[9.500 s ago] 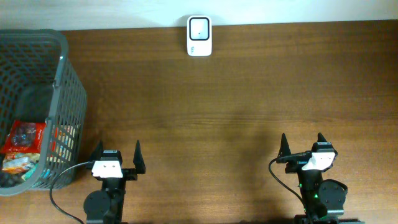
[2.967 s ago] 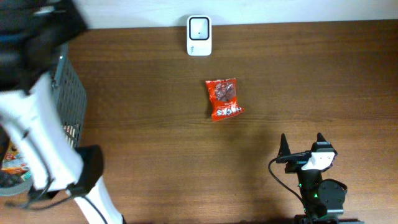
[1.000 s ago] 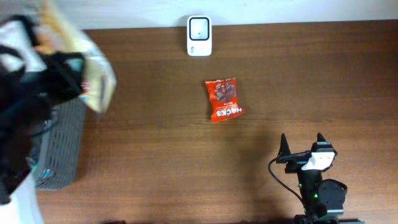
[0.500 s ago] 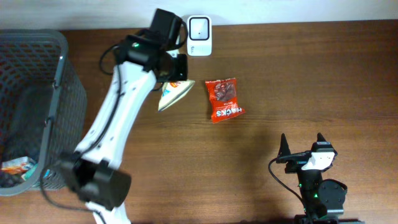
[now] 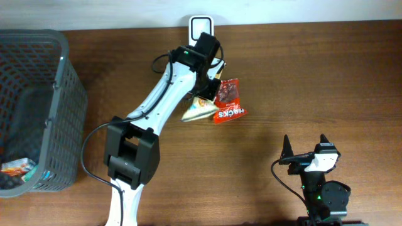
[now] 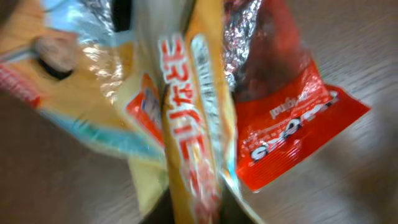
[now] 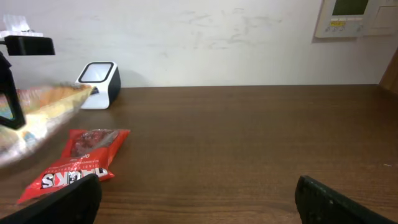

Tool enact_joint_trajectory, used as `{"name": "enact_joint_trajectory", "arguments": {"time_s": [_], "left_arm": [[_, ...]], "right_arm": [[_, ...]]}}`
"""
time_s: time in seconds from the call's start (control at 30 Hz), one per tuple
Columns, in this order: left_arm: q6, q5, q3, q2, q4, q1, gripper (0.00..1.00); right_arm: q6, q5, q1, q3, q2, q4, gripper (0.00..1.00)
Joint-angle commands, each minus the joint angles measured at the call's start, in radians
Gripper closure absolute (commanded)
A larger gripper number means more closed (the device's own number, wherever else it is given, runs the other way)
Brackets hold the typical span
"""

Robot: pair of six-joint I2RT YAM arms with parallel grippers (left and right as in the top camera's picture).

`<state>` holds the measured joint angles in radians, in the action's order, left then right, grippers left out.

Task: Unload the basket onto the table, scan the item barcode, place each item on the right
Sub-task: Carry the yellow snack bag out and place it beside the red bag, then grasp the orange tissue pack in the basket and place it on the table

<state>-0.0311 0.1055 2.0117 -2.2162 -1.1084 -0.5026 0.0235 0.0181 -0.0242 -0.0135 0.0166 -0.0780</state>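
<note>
A yellow snack bag (image 5: pixel 198 110) (image 6: pixel 186 124) hangs from my left gripper (image 5: pixel 212 74) (image 6: pixel 196 214), whose jaws pinch its folded top edge. It dangles just left of a red snack bag (image 5: pixel 230 102) (image 6: pixel 286 124) that lies flat on the table, and partly overlaps it. The white barcode scanner (image 5: pixel 201 25) (image 7: pixel 99 76) stands at the back edge, close behind the left wrist. No barcode shows on either bag. My right gripper (image 5: pixel 304 145) (image 7: pixel 199 199) rests open at the front right with nothing between its fingers. From the right wrist view the yellow bag (image 7: pixel 37 112) appears blurred at far left.
A grey mesh basket (image 5: pixel 59 94) stands at the left edge with another packet (image 5: pixel 14 168) at its bottom. A white wall (image 7: pixel 205 37) runs along the table's back edge.
My left arm has swung right from the basket with the yellow bag, and it now hangs beside the red bag below the scanner. The right arm has not moved.
</note>
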Motion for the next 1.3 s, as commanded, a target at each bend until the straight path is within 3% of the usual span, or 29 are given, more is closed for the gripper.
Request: {"name": "enact_joint_trajectory", "arguments": {"time_s": [0.0, 0.23, 0.27, 0.3, 0.37, 0.43, 0.47, 0.57, 0.67, 0.8, 0.97, 1.0, 1.1, 1.17, 1.27], "left_arm": [[0.032, 0.0, -0.001, -0.007, 0.008, 0.005, 0.65], [0.021, 0.01, 0.122, 0.005, -0.081, 0.01, 0.64], [0.021, 0.01, 0.213, 0.013, -0.129, 0.014, 0.59], [0.02, 0.01, 0.301, 0.019, -0.172, 0.021, 0.45], [0.02, 0.003, 0.529, 0.028, -0.274, 0.048, 0.39], [0.02, 0.002, 0.717, 0.041, -0.344, 0.095, 0.05], [0.02, 0.002, 0.813, 0.053, -0.378, 0.136, 0.01], [-0.063, -0.033, 1.026, 0.102, -0.47, 0.308, 0.01], [-0.224, -0.211, 1.128, 0.146, -0.579, 0.523, 0.01], [-0.227, -0.209, 1.106, 0.182, -0.579, 0.816, 0.01], [-0.222, -0.196, 0.892, 0.191, -0.579, 0.969, 0.01], [-0.226, -0.226, 0.812, 0.192, -0.579, 0.982, 0.01], [-0.404, -0.46, 0.507, 0.19, -0.579, 1.005, 0.01], [-0.441, -0.496, 0.339, 0.19, -0.538, 1.023, 0.01], [-0.441, -0.496, 0.047, 0.19, -0.355, 1.053, 0.01]], "right_arm": [[0.003, -0.008, 0.006, 0.008, -0.004, -0.002, 0.02], [0.003, -0.008, 0.006, 0.008, -0.004, -0.002, 0.02], [0.003, -0.008, 0.006, 0.008, -0.004, -0.002, 0.02], [0.003, -0.008, 0.006, 0.008, -0.004, -0.002, 0.02], [0.003, -0.008, 0.006, 0.008, -0.004, -0.002, 0.02], [0.003, -0.008, 0.006, 0.008, -0.004, -0.002, 0.02], [0.003, -0.008, 0.006, 0.008, -0.004, -0.002, 0.02], [0.003, -0.008, 0.006, 0.008, -0.004, -0.002, 0.02], [0.003, -0.008, 0.006, 0.008, -0.004, -0.002, 0.02], [0.003, -0.008, 0.006, 0.008, -0.004, -0.002, 0.02], [0.003, -0.008, 0.006, 0.008, -0.004, -0.002, 0.02], [0.003, -0.008, 0.006, 0.008, -0.004, -0.002, 0.02], [0.003, -0.008, 0.006, 0.008, -0.004, -0.002, 0.02], [0.003, -0.008, 0.006, 0.008, -0.004, -0.002, 0.02], [0.003, -0.008, 0.006, 0.008, -0.004, -0.002, 0.02]]}}
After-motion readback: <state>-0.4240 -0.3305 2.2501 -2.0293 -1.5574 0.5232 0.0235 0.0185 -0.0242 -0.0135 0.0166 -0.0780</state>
